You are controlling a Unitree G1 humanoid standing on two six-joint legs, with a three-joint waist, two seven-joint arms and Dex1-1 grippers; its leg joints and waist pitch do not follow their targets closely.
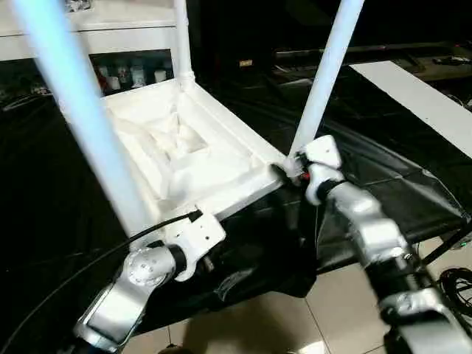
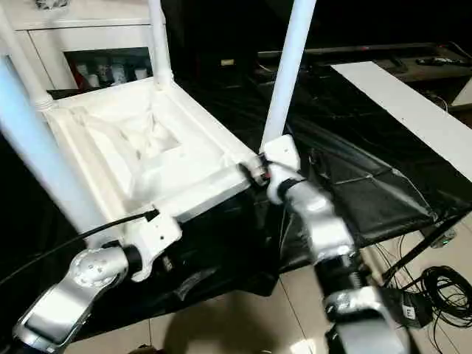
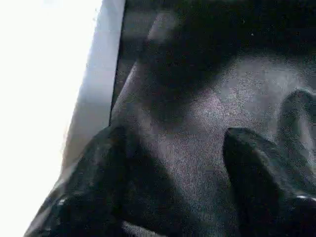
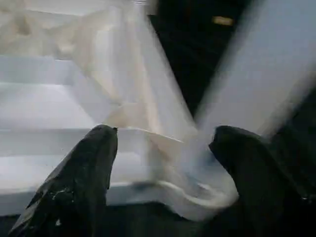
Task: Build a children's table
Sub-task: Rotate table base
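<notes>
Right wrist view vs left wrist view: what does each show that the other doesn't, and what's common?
Right wrist: the ribbed underside of the white plastic tabletop, with a round corner socket and the white tapered tube leg rising from it, framed by the spread fingers of the right gripper. Left wrist: wrinkled black cloth between the spread fingers of the left gripper, plus a washed-out white surface alongside, too bright to identify. Shared: two black fingers standing well apart.

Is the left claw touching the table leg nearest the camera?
Apart. The left wrist view shows the left claw open over black cloth, with a white surface off to one side.
</notes>
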